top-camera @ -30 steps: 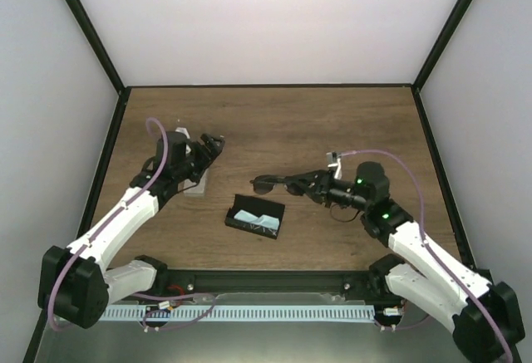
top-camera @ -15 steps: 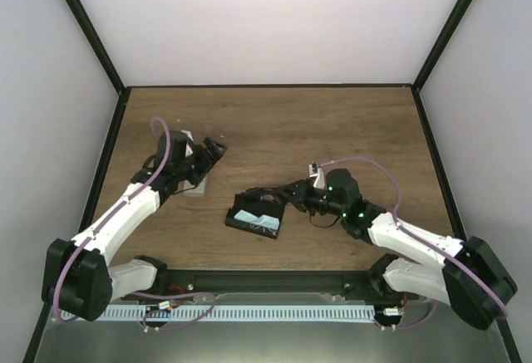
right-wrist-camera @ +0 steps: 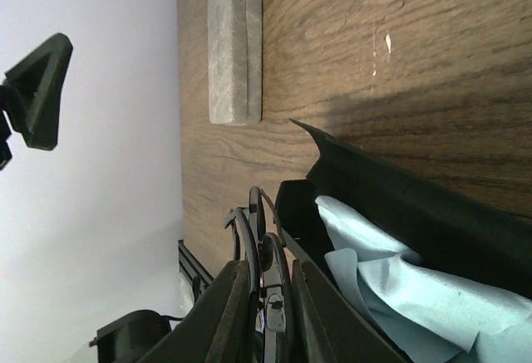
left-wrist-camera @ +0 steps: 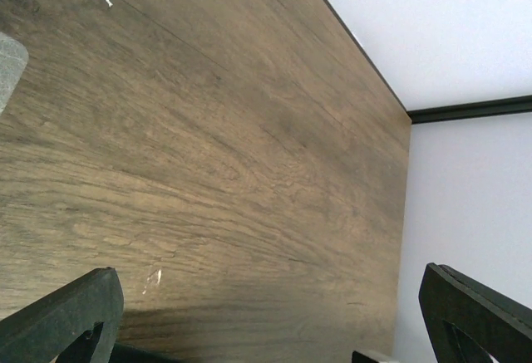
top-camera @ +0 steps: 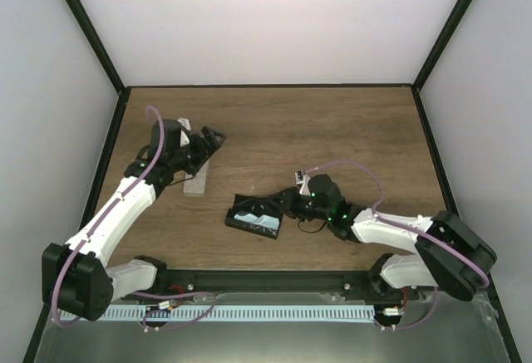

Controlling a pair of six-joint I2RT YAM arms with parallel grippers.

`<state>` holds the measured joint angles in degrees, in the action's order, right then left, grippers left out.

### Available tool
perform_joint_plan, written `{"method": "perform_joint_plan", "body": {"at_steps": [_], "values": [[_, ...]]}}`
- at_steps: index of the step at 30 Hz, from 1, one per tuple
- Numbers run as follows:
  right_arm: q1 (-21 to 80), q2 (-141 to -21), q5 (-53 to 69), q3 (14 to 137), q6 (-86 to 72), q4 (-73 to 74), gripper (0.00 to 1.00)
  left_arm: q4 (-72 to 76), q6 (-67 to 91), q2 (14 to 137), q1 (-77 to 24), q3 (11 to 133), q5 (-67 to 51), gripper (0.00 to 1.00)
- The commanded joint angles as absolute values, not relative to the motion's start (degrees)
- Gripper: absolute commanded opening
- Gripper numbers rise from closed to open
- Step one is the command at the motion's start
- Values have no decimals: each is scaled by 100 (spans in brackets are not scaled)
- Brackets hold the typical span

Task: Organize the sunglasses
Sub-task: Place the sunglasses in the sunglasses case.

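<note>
cloth in open case | sunglasses at its right end | second case behind-left

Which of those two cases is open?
The black case, lid up with a blue cloth inside; the grey case lies shut.

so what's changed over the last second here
The right end effector, shut on the sunglasses, swung left and toward the near edge, coming down to the rim of the open black case that holds the blue cloth. Nothing was let go. The left end effector barely shifted, open near the grey case. Both cases stayed put.
</note>
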<state>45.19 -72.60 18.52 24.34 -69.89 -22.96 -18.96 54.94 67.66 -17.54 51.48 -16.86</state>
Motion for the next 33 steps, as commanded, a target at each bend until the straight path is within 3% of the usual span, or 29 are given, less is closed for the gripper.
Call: {"method": "perform_joint_plan", "body": {"at_steps": [1, 33], "values": [[4712, -7455, 1606, 2461, -6935, -2639, 15, -2058, 5340, 6767, -1729, 5203, -1846, 100], [5028, -8605, 1798, 2883, -6742, -2658, 15, -1968, 5351, 6808, -1705, 5124, -2009, 100]]}}
